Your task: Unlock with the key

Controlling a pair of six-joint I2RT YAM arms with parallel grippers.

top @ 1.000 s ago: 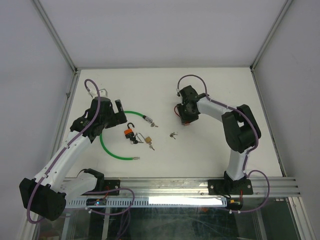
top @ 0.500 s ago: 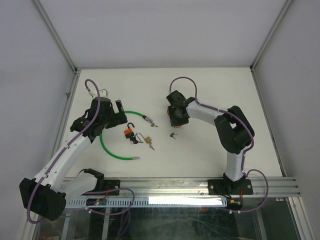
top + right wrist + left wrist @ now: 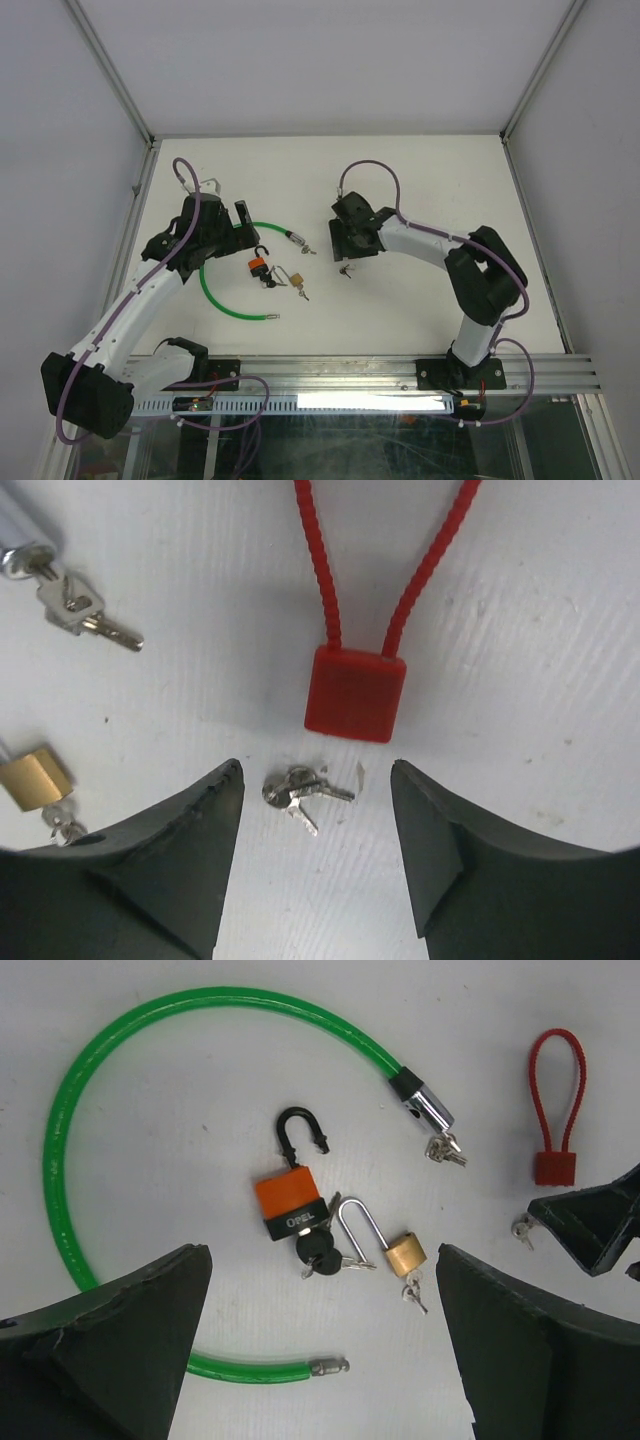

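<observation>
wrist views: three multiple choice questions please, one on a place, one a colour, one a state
1. Where do the loose keys lie?
A) between the right gripper's fingers, beside the red lock
B) on top of the red lock
C) under a finger
2. What colour is the OPEL padlock's body?
A) blue
B) orange over black
C) silver
3. Its shackle is:
A) missing
B) shut
C) open
Answers: 1 A, they sit in the gap between the fingers; 2 B, orange top, black band; 3 C, one end stands free of the body.
</observation>
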